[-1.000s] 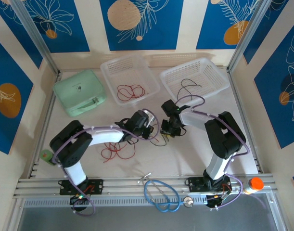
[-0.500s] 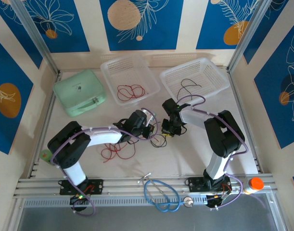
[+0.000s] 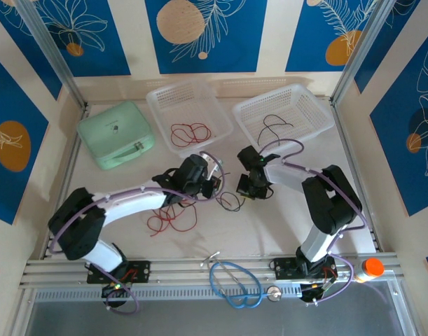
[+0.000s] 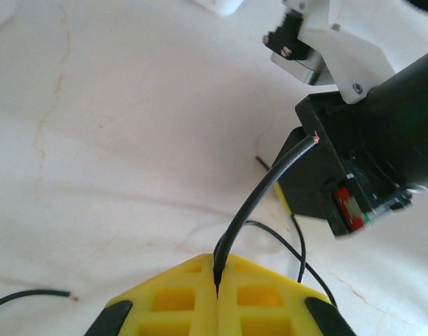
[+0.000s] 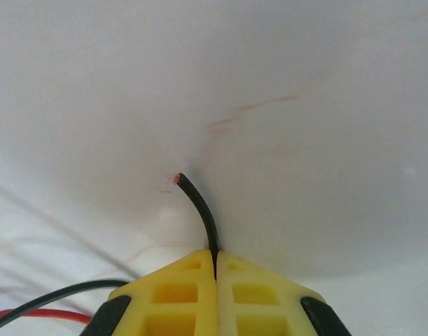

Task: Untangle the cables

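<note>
- The black cables (image 3: pixel 232 202) lie in a small loose tangle at the middle of the table (image 3: pixel 270 234), between the two grippers.
- The left gripper (image 4: pixel 217 273) has its yellow fingers (image 4: pixel 178 301) pressed together on a black strand (image 4: pixel 259 199). The strand rises from the seam and ends in a bare copper tip just beside the other arm's black housing (image 4: pixel 371 150).
- The right gripper (image 5: pixel 215 264) pinches a short black end (image 5: pixel 199 206) the same way, with the copper tip curling up over the white table.
- A red cable (image 3: pixel 170 218) lies in loose loops on the table near the left arm, beside the tangle.
- More red loops (image 3: pixel 190 131) sit in the left basket (image 3: pixel 155 98), and a black wire (image 3: pixel 273 126) sits in the right basket (image 3: pixel 308 105).
- Further out are a green case (image 3: pixel 115 133) at the far left and a blue cable loop (image 3: pixel 235 283) on the near rail.
</note>
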